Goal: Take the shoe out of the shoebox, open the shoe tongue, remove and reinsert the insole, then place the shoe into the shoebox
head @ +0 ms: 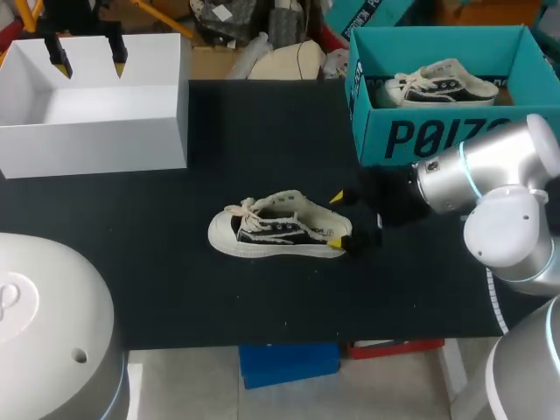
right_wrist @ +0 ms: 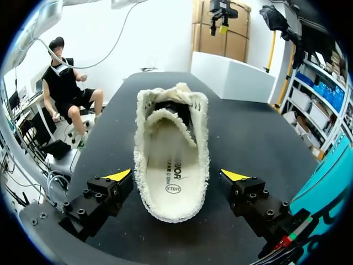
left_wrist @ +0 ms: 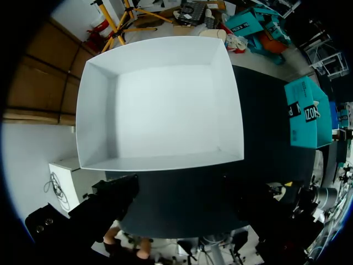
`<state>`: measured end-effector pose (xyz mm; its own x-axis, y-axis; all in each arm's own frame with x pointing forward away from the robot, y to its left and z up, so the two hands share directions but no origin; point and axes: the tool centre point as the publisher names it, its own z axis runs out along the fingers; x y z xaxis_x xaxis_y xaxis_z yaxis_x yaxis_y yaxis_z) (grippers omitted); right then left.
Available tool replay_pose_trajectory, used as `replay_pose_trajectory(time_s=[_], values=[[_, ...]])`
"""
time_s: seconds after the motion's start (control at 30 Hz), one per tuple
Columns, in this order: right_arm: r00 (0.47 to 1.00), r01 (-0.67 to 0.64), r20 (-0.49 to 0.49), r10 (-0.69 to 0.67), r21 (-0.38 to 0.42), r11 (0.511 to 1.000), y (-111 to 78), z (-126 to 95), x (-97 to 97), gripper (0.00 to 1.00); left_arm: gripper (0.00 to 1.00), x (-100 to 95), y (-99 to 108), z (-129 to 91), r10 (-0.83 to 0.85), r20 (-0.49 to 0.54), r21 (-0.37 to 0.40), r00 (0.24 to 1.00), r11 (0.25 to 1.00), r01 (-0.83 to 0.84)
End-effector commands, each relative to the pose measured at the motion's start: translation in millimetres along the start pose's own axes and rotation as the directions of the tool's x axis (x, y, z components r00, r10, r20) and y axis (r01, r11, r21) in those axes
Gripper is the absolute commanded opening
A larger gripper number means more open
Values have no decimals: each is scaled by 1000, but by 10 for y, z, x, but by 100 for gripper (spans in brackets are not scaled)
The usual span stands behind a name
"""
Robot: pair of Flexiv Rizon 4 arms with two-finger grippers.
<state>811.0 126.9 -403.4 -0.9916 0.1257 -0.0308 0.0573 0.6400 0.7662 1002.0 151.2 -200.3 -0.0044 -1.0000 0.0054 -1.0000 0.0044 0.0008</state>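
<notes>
- The shoe lies mid-table with its toe to the left: fuzzy cream upper, black side panel, smooth white rubber toe.
- The right gripper straddles its heel, fingers spread and clear of the frayed collar.
- The left gripper hangs with fingers apart over the smooth white box, far left.
- The teal cardboard shoebox, far right, holds a second shoe.

From my seat I see a large white open-topped rectangular cardboard box resting on the far left corner of the matte black tabletop, walls upright
</notes>
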Motion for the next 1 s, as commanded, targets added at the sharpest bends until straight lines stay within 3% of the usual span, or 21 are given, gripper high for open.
replay_pose_trajectory(time_s=[0.03, 1.0], values=[[1000, -2, 7, 2, -21, 1000, -56, 75, 5, 100, 100, 8, 6, -3, -3, 3, -1, 1000, 1000, 3], [999, -32, -7, 32, -90, 995, -237, 337, 76, 100, 100, 8, 6, -3, -3, 3, -1, 1000, 1000, 3]])
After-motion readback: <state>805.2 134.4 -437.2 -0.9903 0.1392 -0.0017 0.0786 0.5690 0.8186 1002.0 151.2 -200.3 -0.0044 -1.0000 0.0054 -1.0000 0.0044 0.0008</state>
